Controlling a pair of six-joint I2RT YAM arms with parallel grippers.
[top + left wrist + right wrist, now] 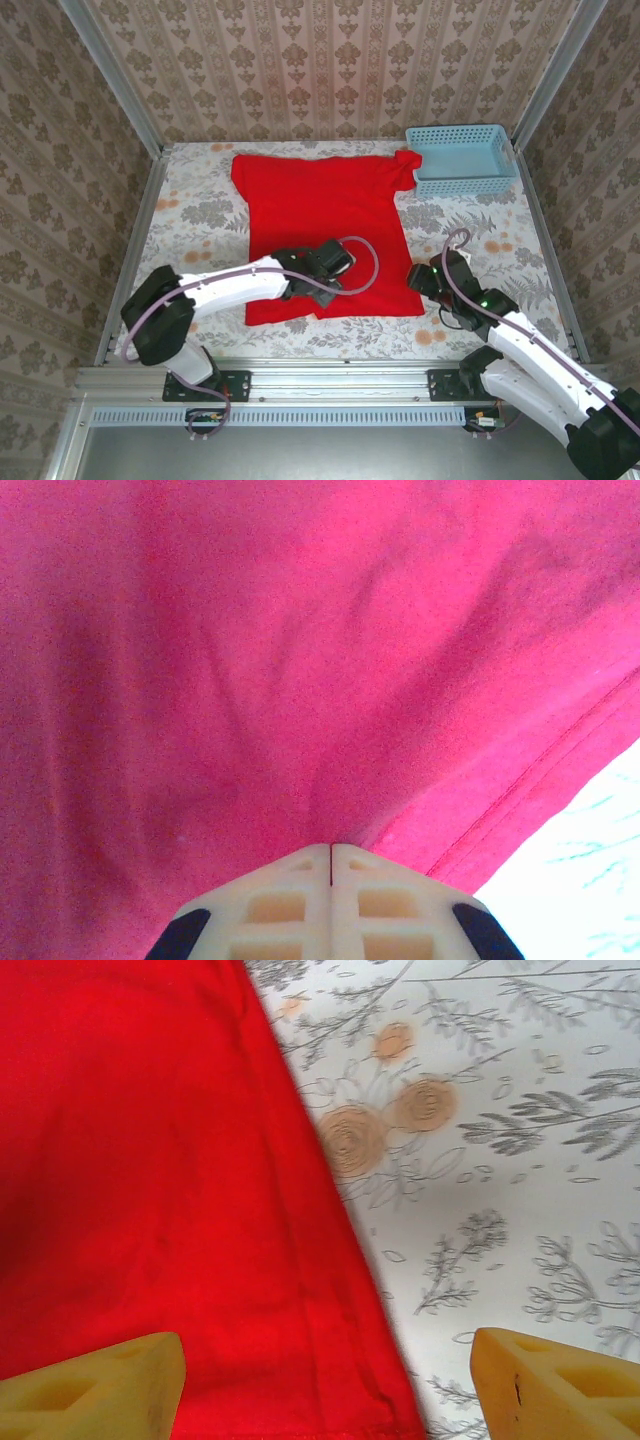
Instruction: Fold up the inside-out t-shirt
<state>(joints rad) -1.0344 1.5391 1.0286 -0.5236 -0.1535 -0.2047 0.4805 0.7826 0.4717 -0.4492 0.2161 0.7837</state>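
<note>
The bright red t-shirt (315,205) lies spread flat on the floral tabletop, its right sleeve touching the basket. My left gripper (340,262) holds the shirt's lower middle. In the left wrist view its tips (331,846) are pressed together, and creases in the red cloth (250,660) run into them. My right gripper (425,278) sits at the shirt's lower right corner. In the right wrist view it stands open (325,1360), with the shirt's side edge and hem (150,1160) between its yellow fingers (110,1385).
A light-blue plastic basket (462,160) stands at the back right against the wall. The floral table cover (200,230) lies bare left of the shirt and also right of its edge (500,1160). Patterned walls close in three sides.
</note>
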